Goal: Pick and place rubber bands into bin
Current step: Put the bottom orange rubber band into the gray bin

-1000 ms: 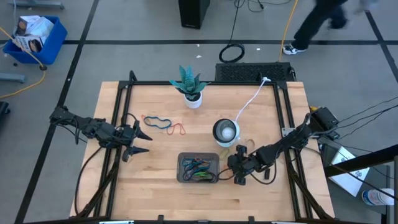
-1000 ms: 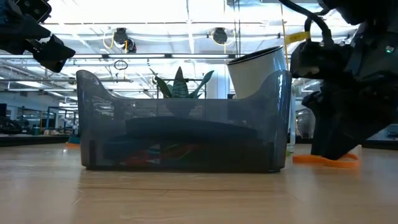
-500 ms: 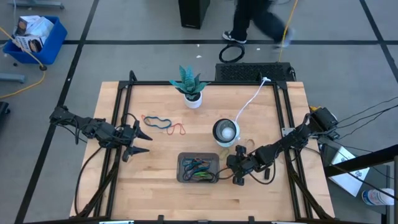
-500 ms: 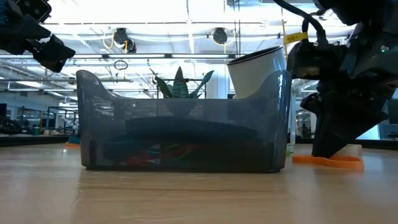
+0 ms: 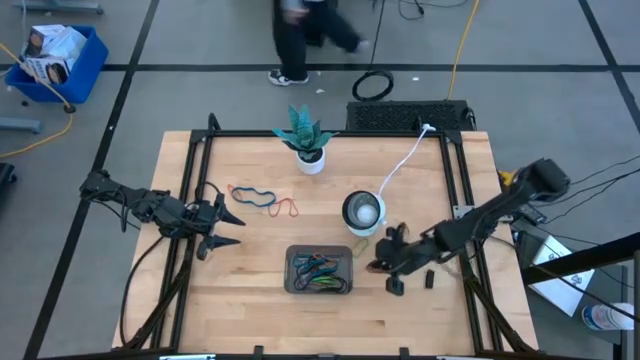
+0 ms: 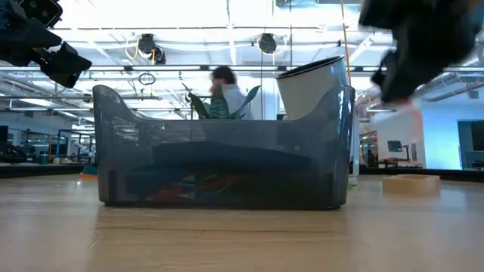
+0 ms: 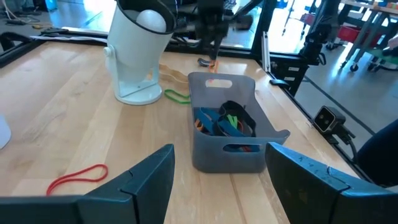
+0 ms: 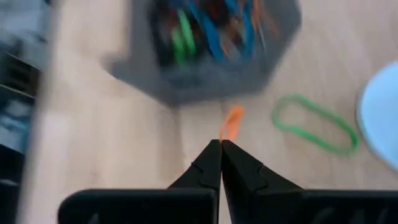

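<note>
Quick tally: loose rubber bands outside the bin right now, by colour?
Blue band: 1
Red band: 1
Green band: 1
Tan band: 1
Orange band: 1, pinched in the right tool
Total outside the bin: 5

Four cameras, one table.
Overhead looks straight down; the low one sits level, close behind the small dark grey rectangular bin (image 6: 224, 147); both wrist cameras share it.
</note>
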`<state>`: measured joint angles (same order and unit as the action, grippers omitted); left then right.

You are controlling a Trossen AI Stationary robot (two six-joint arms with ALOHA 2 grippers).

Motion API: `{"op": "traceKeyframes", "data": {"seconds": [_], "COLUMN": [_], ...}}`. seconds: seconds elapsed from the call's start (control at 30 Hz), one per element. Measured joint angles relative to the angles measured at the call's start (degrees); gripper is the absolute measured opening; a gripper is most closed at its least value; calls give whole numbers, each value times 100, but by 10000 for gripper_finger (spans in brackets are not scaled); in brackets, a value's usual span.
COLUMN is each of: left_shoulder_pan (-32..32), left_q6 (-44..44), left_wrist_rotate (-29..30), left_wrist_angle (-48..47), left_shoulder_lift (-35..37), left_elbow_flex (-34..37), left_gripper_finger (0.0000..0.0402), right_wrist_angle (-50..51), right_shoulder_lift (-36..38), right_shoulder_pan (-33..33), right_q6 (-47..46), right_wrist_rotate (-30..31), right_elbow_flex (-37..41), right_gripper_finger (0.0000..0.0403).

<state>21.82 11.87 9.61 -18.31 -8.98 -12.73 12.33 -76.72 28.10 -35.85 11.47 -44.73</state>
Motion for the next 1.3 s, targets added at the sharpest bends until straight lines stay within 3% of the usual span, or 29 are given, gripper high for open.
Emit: {"op": "traceKeyframes", "data": {"seconds": [0.3, 0.43, 0.53, 0.73, 0.97, 1.13, 1.3], "left_shoulder_pan": [0, 0, 0, 0, 0, 0, 1], "left_q6": [27, 27, 23, 94, 180, 183, 185], "left_wrist_rotate": [-2, -4, -4, -9, -13, -13, -15], "left_wrist_angle": [-2, -2, 0, 0, -2, -2, -3], "left_shoulder_lift": [0, -2, -1, -1, -2, 0, 0], "left_elbow_flex": [0, 0, 0, 0, 0, 0, 0], "left_gripper_finger": [257, 257, 257, 258, 257, 257, 257], "right_wrist_angle": [-1312, -1937, -1876, -848, 1456, 1581, 1777], "right_shoulder_lift": [1423, 1671, 1625, 781, -776, -1595, -2263], "right_shoulder_pan": [1, -12, -74, -339, -647, -830, -900], "right_q6": [845, 1705, 2436, 3373, 3500, 3501, 3407], "right_wrist_rotate": [1037, 1397, 1434, 1423, 1289, 368, 288], "right_elbow_flex": [-9, -159, -672, -2200, -4159, -4589, -4586], "right_gripper_finger": [0, 0, 0, 0, 0, 0, 0]}}
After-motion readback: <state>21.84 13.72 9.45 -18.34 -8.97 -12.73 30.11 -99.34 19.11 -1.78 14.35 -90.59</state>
